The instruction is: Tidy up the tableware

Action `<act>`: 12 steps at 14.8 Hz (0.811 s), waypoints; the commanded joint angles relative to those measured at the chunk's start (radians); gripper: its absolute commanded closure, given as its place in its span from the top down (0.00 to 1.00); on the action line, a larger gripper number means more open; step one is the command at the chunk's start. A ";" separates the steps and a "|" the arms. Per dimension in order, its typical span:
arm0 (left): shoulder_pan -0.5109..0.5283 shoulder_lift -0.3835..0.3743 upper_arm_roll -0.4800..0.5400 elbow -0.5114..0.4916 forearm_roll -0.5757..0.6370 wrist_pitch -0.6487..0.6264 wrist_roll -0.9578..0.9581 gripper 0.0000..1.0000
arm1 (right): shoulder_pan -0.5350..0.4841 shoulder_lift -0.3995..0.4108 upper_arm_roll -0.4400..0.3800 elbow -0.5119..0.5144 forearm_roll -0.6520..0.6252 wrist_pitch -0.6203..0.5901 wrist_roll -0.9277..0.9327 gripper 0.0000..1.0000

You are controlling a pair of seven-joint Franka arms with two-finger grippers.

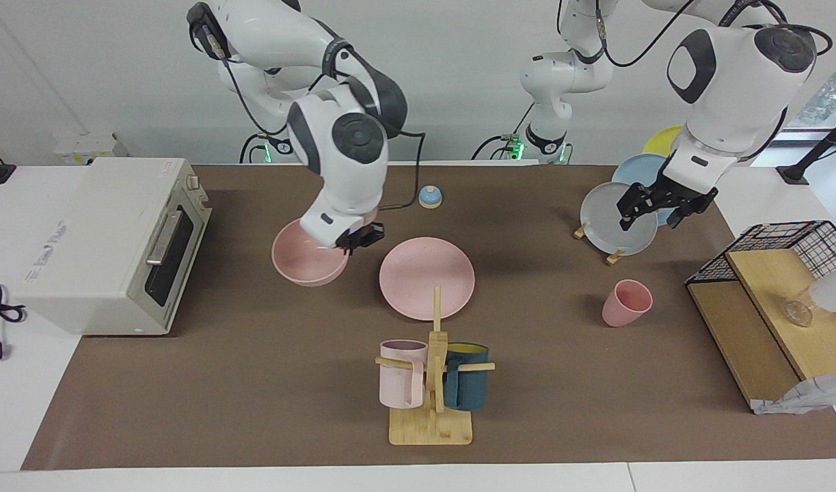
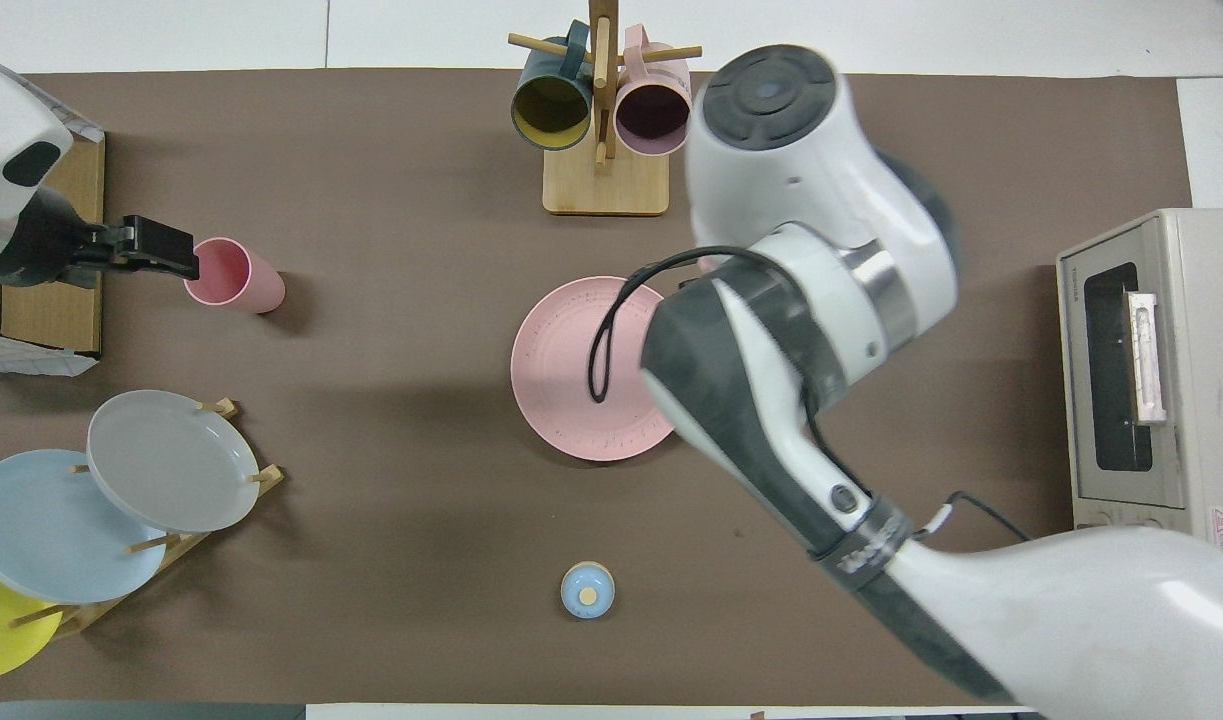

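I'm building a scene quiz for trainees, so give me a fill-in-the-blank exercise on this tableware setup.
1. The right gripper is at the rim of the pink ____.
2. The pink cup lies on its ____.
3. The left gripper hangs over the ____ cup.
4. The pink plate lies between the bowl and the ____.

Missing words: bowl; side; pink; cup

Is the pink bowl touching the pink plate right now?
Apart. In the facing view a strip of brown mat shows between the pink bowl and the pink plate; the right gripper is at the bowl's rim.
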 commanded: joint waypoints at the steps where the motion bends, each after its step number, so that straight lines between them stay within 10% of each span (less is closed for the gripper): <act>1: 0.011 0.135 -0.004 0.038 -0.016 0.102 -0.008 1.00 | 0.110 0.072 0.014 0.101 -0.044 0.034 0.123 0.00; 12: 0.009 0.218 -0.002 -0.065 -0.010 0.241 -0.030 1.00 | 0.242 0.215 0.005 0.131 -0.059 0.249 0.327 0.00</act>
